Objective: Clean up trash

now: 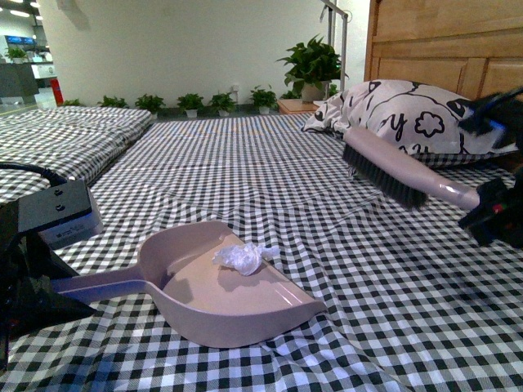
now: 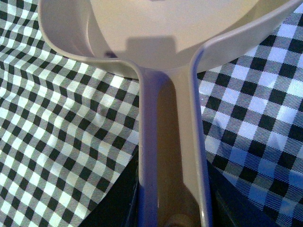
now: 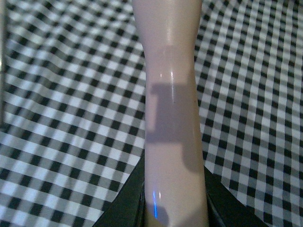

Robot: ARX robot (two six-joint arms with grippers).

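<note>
Surface: you are looking across a bed covered in a black-and-white checked sheet (image 1: pixel 270 163), with a wooden headboard (image 1: pixel 445 49) at the far right and a row of potted plants (image 1: pixel 204 102) along the white wall behind.
Pillow: a large white pillow with black cartoon prints (image 1: pixel 400 114) lies against the headboard, well apart from the dustpan.
Dustpan: your pink dustpan (image 1: pixel 221 286) rests on the sheet at front left, its open mouth facing right, its handle (image 2: pixel 170 156) running back toward the left arm.
Trash: the crumpled white wad (image 1: pixel 243 256) sits inside the dustpan, near the pan's far rim.
Left gripper: your left gripper (image 1: pixel 37 278) is clamped on the dustpan handle; the left wrist view shows the handle passing between dark jaws on either side.
Brush: a pink hand brush with dark bristles (image 1: pixel 388 167) hangs above the sheet at right, bristles down, clear of the dustpan.
Right gripper: your right gripper (image 1: pixel 494 208) is closed around the brush handle (image 3: pixel 173 118); the right wrist view shows it gripped from both sides.
</note>
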